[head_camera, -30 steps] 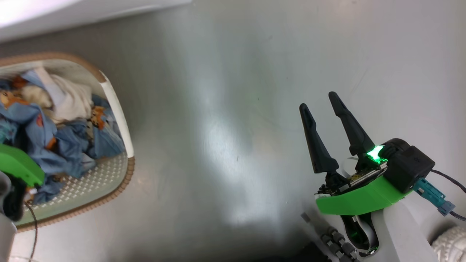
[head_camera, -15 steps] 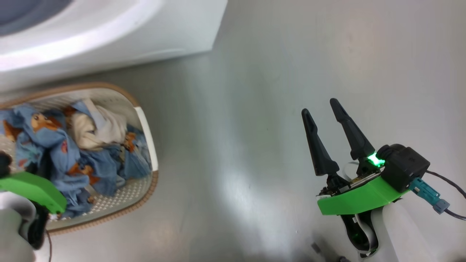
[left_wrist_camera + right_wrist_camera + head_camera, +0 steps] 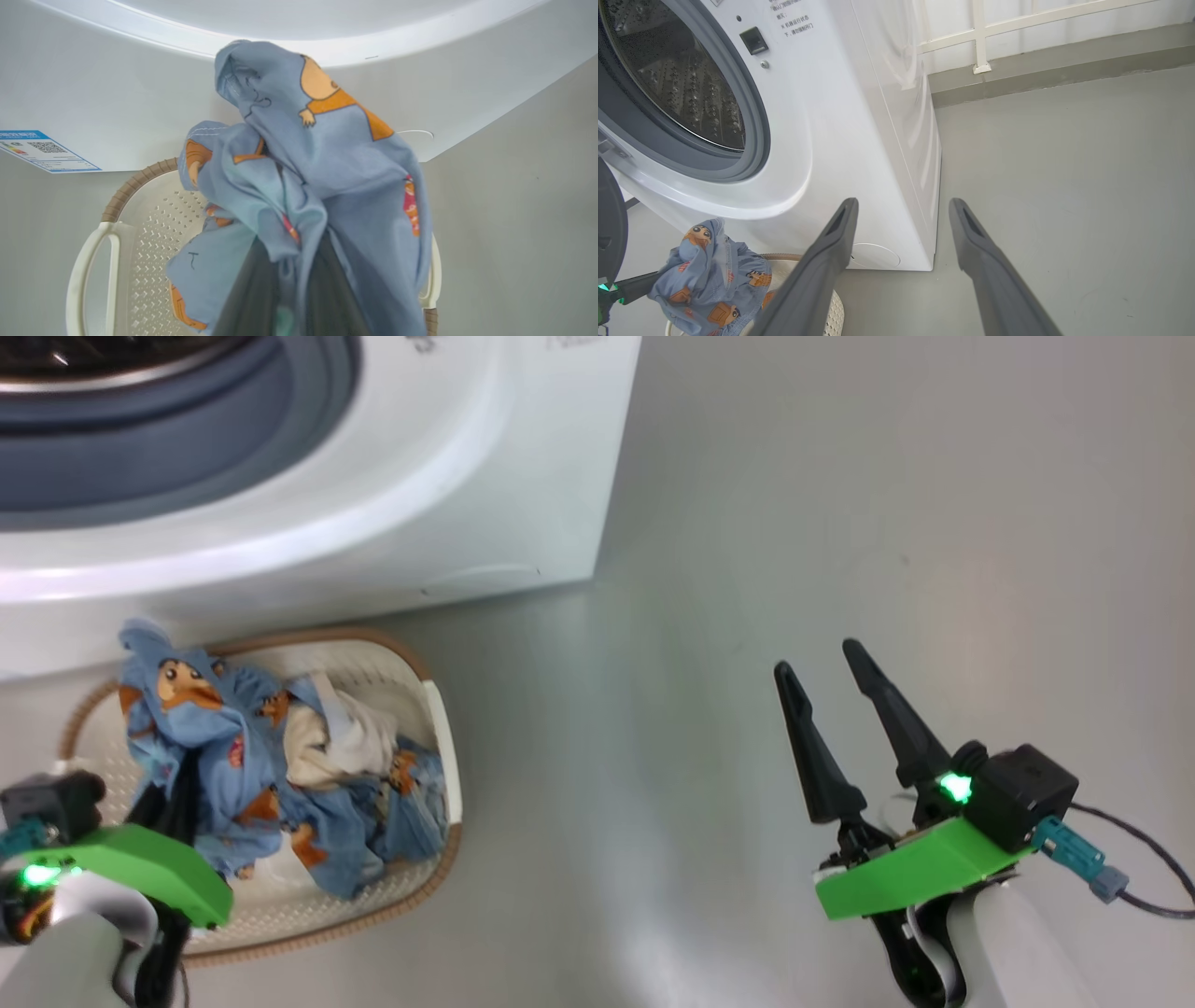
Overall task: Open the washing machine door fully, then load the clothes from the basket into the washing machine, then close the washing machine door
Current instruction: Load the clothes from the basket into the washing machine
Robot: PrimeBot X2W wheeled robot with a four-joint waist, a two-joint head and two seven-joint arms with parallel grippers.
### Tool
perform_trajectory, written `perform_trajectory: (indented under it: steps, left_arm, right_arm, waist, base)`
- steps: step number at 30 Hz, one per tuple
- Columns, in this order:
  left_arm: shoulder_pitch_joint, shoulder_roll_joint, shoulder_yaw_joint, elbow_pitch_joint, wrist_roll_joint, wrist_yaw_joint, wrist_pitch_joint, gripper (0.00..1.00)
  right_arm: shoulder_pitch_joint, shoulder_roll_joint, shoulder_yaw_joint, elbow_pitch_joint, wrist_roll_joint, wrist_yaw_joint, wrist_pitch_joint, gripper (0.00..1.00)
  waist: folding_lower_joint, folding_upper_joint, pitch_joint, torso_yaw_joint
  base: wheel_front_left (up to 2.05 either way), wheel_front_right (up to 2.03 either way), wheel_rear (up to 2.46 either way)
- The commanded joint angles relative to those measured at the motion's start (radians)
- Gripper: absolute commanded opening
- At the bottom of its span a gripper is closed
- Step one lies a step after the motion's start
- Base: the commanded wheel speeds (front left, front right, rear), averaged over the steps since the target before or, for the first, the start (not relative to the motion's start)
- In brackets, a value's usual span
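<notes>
Large white front-loading washing machine (image 3: 401, 513) is standing with its steel drum (image 3: 686, 88) uncovered, its black-rimmed round door (image 3: 609, 219) hanging open to one side of the opening. Small cream perforated plastic basket with a brown woven-look rim (image 3: 439, 728) is sitting on the grey floor (image 3: 840, 523) just in front of the washer's base. Light blue clothes printed with orange-brown cartoon animals (image 3: 327, 154) are bunching upward before the washer's lower front, part trailing in the basket beside a white cloth piece (image 3: 341, 747). Left gripper (image 3: 292, 261) is clenching that blue fabric. Right gripper (image 3: 817, 656) is hanging with fingers spread and empty, off the washer's front corner.
</notes>
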Motion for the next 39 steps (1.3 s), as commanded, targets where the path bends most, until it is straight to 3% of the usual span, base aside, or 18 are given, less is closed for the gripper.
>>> perform_trajectory:
  steps: [1, 11, 20, 39]
  left_arm:
    - [0.043, 0.032, 0.068, -0.045, 0.033, 0.012, -0.012, 0.00]
    - [0.211, -0.030, 0.250, -0.250, 0.184, 0.042, -0.012, 0.00]
    - [0.310, -0.081, 0.340, -0.382, 0.293, 0.051, -0.012, 0.00]
    - [0.604, -0.221, 0.566, -0.726, 0.537, 0.030, -0.012, 0.00]
  right_arm:
    - [0.034, 0.003, 0.018, -0.010, -0.009, 0.002, -0.007, 1.00]
    - [0.072, 0.003, 0.010, 0.021, -0.012, 0.002, -0.007, 1.00]
    - [0.093, 0.003, 0.004, 0.044, -0.012, 0.002, -0.007, 1.00]
    - [0.193, 0.003, -0.025, 0.072, -0.073, 0.002, -0.007, 1.00]
  waist:
    - [0.0000, 0.0000, -0.084, 0.030]
    - [0.0000, 0.0000, -0.210, 0.045]
    - [0.0000, 0.0000, -0.303, 0.053]
    - [0.0000, 0.0000, -0.508, 0.042]
  base:
    - [0.00, 0.00, 0.00]
    - [0.00, 0.00, 0.00]
    - [0.00, 0.00, 0.00]
    - [0.00, 0.00, 0.00]
